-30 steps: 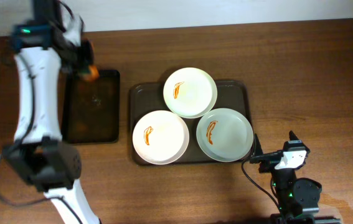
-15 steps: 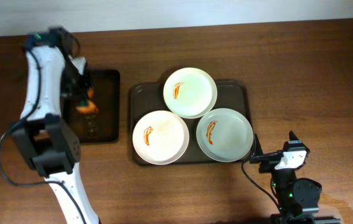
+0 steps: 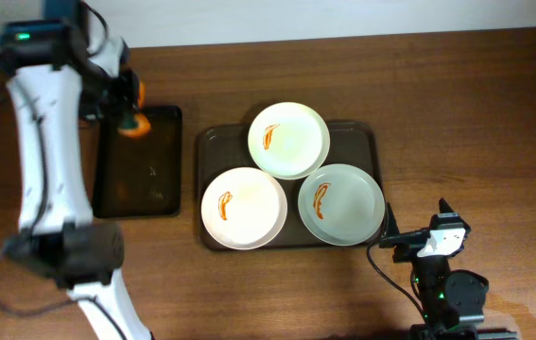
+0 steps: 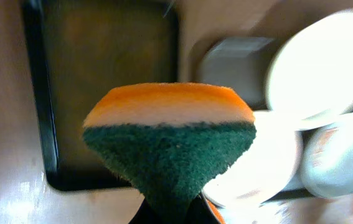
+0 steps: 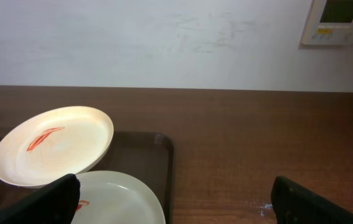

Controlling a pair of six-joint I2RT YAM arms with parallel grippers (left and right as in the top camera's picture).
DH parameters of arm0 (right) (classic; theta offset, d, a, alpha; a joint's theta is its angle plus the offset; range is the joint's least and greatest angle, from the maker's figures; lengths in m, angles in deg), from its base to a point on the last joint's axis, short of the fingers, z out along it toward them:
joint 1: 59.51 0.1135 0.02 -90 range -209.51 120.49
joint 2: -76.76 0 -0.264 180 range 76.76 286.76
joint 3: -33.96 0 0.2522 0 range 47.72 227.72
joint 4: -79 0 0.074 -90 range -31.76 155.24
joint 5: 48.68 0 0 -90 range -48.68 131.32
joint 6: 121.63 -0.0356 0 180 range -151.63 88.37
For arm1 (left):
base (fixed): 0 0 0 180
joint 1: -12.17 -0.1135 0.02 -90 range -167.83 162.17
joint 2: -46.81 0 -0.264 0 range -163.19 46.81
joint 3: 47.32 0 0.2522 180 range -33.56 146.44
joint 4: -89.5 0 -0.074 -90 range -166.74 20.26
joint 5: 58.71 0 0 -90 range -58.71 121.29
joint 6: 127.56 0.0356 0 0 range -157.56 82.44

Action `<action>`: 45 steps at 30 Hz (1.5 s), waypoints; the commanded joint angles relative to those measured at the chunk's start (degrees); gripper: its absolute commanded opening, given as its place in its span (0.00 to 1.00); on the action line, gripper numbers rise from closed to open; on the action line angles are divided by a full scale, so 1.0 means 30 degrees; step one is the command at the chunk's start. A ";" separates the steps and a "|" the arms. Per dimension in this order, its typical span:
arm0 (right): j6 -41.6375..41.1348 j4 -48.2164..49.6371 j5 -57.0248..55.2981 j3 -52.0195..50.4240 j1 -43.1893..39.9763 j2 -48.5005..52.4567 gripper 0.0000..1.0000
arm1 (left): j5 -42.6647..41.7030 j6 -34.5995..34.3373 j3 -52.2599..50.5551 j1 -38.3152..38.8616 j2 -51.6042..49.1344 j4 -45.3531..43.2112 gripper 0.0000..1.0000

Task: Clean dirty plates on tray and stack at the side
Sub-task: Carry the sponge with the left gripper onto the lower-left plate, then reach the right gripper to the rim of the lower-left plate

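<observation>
Three plates lie on the dark brown tray (image 3: 354,132), each with an orange-red streak: a cream plate (image 3: 288,140) at the back, a white plate (image 3: 244,208) at front left, a pale mint plate (image 3: 340,204) at front right. My left gripper (image 3: 131,115) is shut on an orange and green sponge (image 4: 169,134) and holds it above the back end of the narrow black tray (image 3: 140,162). My right gripper (image 3: 417,236) is open and empty, held well above the table by the brown tray's front right corner. The right wrist view shows the cream plate (image 5: 51,146) and the mint plate (image 5: 117,199).
The narrow black tray (image 4: 101,81) lies left of the brown tray. Bare wooden table (image 3: 466,113) extends right of the brown tray. A white wall (image 5: 164,43) stands beyond the table.
My left gripper dipped with the sponge onto the black tray half a second ago, then rose back toward that tray's far end. The right arm has not moved.
</observation>
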 commanded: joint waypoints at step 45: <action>-1.2407 0.2710 1.5934 -0.0138 0.0102 -0.0095 0.98 | 0.3264 -0.7198 -1.5380 0.7570 0.6980 -0.4299 1.00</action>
